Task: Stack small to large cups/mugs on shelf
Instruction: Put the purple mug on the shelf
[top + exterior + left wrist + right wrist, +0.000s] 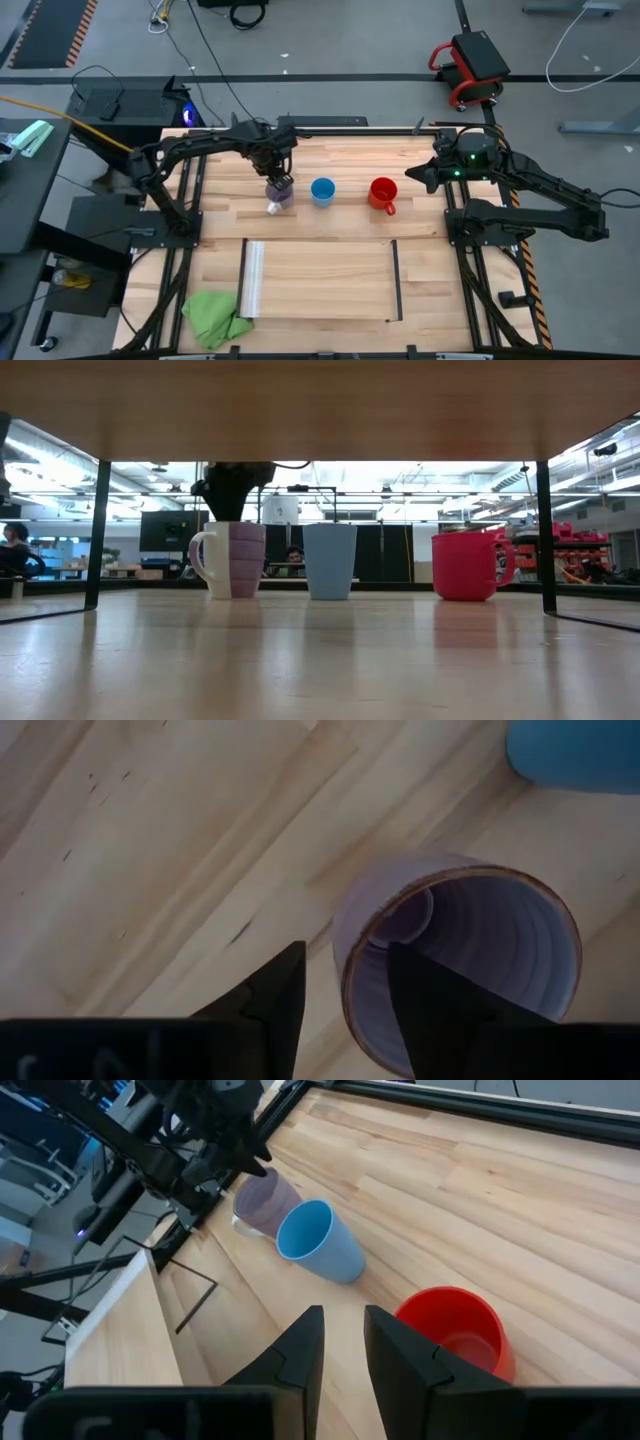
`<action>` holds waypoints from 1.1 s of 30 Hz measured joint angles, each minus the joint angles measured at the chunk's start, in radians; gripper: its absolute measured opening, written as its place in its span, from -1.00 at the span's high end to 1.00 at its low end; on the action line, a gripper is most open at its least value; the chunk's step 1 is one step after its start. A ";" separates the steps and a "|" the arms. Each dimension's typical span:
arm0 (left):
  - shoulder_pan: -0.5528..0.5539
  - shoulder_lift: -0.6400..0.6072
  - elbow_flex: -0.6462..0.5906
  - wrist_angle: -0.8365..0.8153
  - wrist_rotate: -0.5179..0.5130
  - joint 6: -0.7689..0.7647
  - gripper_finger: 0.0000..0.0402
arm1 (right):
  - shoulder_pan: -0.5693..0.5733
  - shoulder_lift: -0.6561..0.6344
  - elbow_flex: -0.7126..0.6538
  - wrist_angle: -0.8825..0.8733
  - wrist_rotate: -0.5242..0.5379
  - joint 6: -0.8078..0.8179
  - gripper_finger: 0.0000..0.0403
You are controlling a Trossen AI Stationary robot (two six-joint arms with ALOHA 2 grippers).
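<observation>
Three mugs stand upright in a row across the table's far half: the pale purple mug, the blue mug and the red mug. The shelf is nearer, with its silvery strip toward the table's left; in the low view its underside fills the top of the picture. My left gripper is open, pointing down over the purple mug. One finger is inside the mug's mouth and one outside, either side of the wall. My right gripper waits at the far right, slightly open.
A crumpled green cloth lies at the near left corner beside the shelf. Thin dark legs carry the shelf. The blue mug stands close to the purple one on its right. Bare wood lies between the mugs and the shelf.
</observation>
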 joint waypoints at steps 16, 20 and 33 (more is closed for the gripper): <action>0.011 0.002 -0.010 0.020 -0.004 0.008 0.34 | 0.000 0.000 0.000 0.000 0.000 -0.007 0.59; 0.010 0.002 -0.010 0.018 -0.003 0.011 0.33 | 0.000 0.000 0.000 0.000 0.000 -0.007 0.59; 0.011 0.002 -0.010 -0.017 0.020 0.026 0.33 | 0.000 0.000 0.000 0.001 0.000 -0.014 0.59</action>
